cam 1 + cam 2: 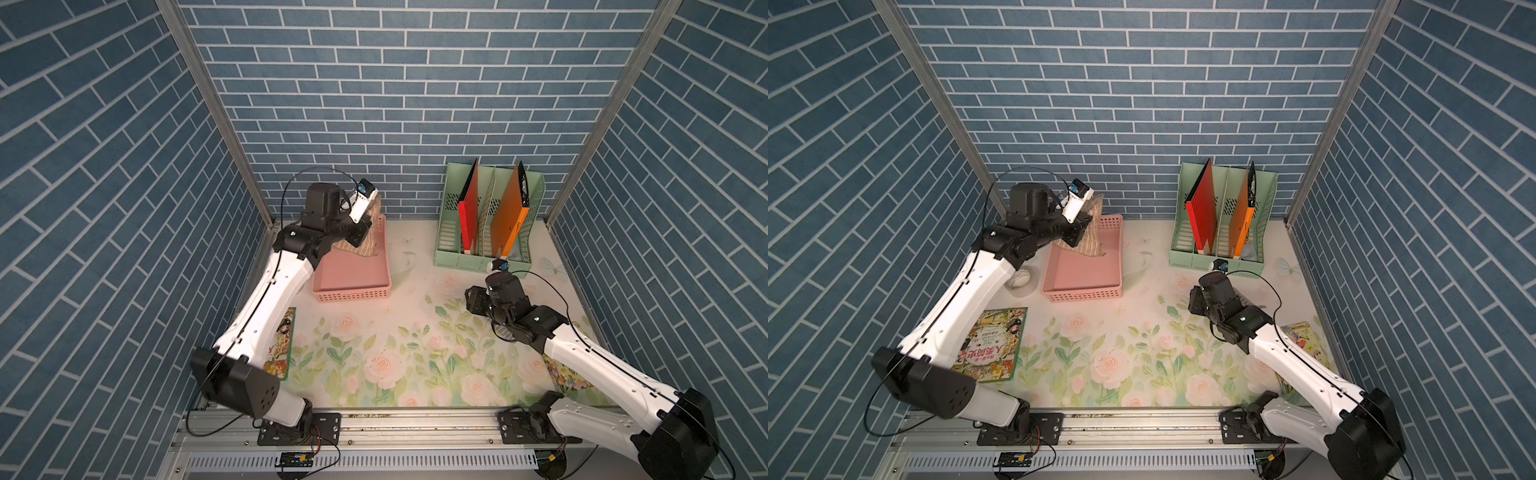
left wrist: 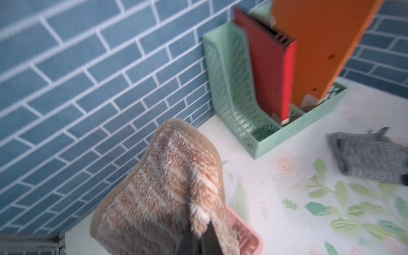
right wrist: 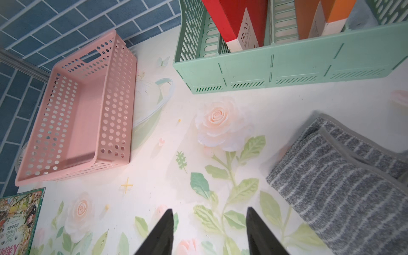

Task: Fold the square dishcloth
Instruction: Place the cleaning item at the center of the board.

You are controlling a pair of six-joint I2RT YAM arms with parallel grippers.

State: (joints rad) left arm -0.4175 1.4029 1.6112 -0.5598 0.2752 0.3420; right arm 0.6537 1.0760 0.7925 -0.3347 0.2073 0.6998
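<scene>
Floral vinyl, the mat (image 1: 374, 340) spreads open on the near side of the basket (image 1: 353, 294) and to its right. The green rack (image 1: 451, 253) stands well right of the basket against the back wall.

The tan striped cloth (image 2: 163, 189) is over the basket's far end, lifted and bunched. Its long axis runs roughly up and down, and its lower corner hangs towards the basket floor. Whether that corner touches the floor I cannot tell. A grey cloth (image 3: 331, 189) lies flat on the mat far to the basket's right, below the rack.

The left claw (image 2: 199, 240) is clenched on a fold of the tan cloth, so the left arm has it. The right claw (image 3: 209, 209) hovers well right of the basket beside the grey cloth, its jaws apart and empty.

The cloth probably has to come off the basket towards the open mat on its near side. There it can be laid flat, with the right claw free to take a second corner.
</scene>
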